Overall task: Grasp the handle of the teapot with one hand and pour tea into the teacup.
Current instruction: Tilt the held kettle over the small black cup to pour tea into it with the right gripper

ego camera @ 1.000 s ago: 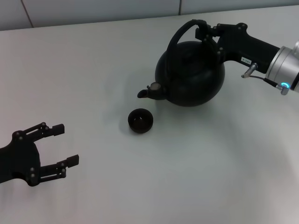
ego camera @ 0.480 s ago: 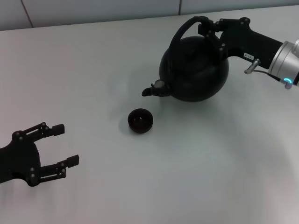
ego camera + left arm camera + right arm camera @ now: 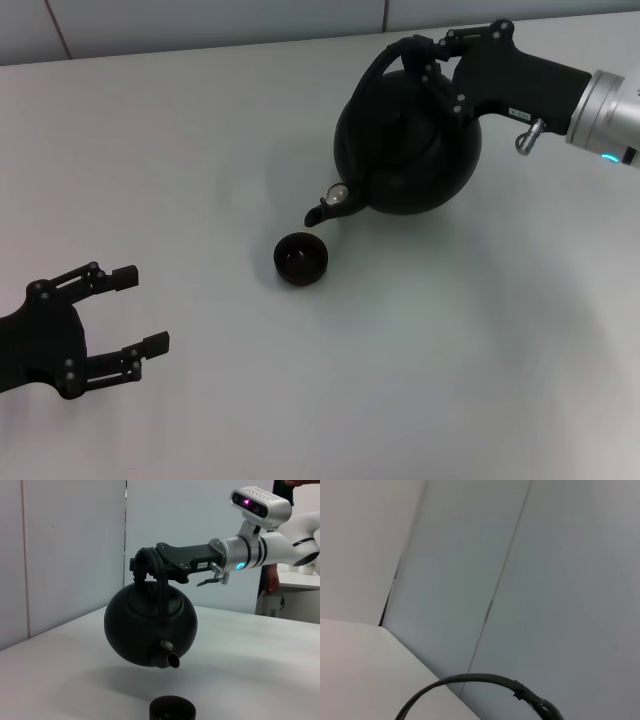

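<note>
The large black teapot (image 3: 410,140) hangs in the air, tilted spout-down, with its spout just above and behind the small black teacup (image 3: 300,258). My right gripper (image 3: 432,62) is shut on the arched handle (image 3: 372,78) at its top. The left wrist view shows the teapot (image 3: 150,630) lifted off the table, its handle (image 3: 161,582) held by the right gripper (image 3: 142,565), and the spout over the teacup (image 3: 172,710). No tea stream shows. My left gripper (image 3: 135,312) is open and empty at the near left. The right wrist view shows only part of the handle (image 3: 470,680).
The white table (image 3: 200,140) stretches all around; its back edge meets a pale wall (image 3: 200,25). A person stands at the far right in the left wrist view (image 3: 272,580).
My right gripper has raised and tilted the teapot further; the spout has dipped down toward the teacup. The left arm has not moved.
</note>
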Robot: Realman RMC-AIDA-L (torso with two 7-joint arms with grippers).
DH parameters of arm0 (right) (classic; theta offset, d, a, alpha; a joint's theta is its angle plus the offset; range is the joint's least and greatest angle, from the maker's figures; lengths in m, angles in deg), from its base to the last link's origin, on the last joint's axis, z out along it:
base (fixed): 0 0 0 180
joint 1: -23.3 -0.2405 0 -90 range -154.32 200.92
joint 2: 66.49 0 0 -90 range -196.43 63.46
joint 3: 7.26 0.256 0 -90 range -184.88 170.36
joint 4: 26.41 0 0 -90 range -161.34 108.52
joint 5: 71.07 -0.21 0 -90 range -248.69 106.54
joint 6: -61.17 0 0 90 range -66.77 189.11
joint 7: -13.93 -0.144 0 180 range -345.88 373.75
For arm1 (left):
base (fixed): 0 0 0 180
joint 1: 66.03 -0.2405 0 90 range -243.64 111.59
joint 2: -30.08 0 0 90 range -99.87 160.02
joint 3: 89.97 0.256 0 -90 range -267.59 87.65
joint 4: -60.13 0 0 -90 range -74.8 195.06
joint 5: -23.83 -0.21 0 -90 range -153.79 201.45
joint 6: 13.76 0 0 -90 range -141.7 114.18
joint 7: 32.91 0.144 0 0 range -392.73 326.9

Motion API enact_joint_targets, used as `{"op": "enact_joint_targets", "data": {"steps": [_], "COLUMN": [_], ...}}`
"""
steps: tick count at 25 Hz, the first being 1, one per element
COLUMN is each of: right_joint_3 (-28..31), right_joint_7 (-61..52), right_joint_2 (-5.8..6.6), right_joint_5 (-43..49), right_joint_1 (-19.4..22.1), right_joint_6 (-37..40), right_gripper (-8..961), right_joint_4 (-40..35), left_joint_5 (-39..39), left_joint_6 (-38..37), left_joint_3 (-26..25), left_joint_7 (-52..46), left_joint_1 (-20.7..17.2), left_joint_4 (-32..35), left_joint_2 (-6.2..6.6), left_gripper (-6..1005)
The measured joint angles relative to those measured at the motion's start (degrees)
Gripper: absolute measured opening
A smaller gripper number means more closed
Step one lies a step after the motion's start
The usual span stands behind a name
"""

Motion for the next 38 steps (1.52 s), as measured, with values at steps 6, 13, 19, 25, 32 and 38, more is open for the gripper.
{"op": "enact_joint_targets", "data": {"steps": [6,13,19,25,32,38], "right_joint_3": [-0.35,-2.25,-5.20,-6.90,-8.51,-8.75], "right_joint_7": [2.00,4.26,4.31,4.58,4.61,4.61], "right_joint_2": [-0.08,-0.60,-1.54,-1.73,-2.00,-2.01], "right_joint_5": [-0.06,0.02,-0.12,-0.17,-0.17,-0.17], "right_joint_1": [-0.86,-1.65,-1.78,-1.86,-2.25,-2.39], "right_joint_6": [0.39,0.06,-0.10,0.15,0.02,0.01], "right_gripper": [103,103,102,102,101,101], "right_joint_4": [-0.85,-1.85,-4.96,-6.51,-7.56,-8.06], "left_joint_5": [0.00,0.00,0.00,0.00,0.00,0.00], "left_joint_6": [0.00,0.00,-0.06,-0.09,-0.09,-0.09], "left_joint_3": [0.00,0.00,0.00,0.00,0.00,0.00], "left_joint_7": [-0.10,-0.69,-0.86,-1.37,-1.61,-2.25], "left_joint_1": [0.02,0.04,0.04,0.16,0.56,0.66], "left_joint_4": [0.00,0.00,0.07,0.09,0.09,0.36], "left_joint_2": [0.00,0.00,0.00,0.00,0.00,0.00], "left_gripper": [834,834,834,833,833,834]}}
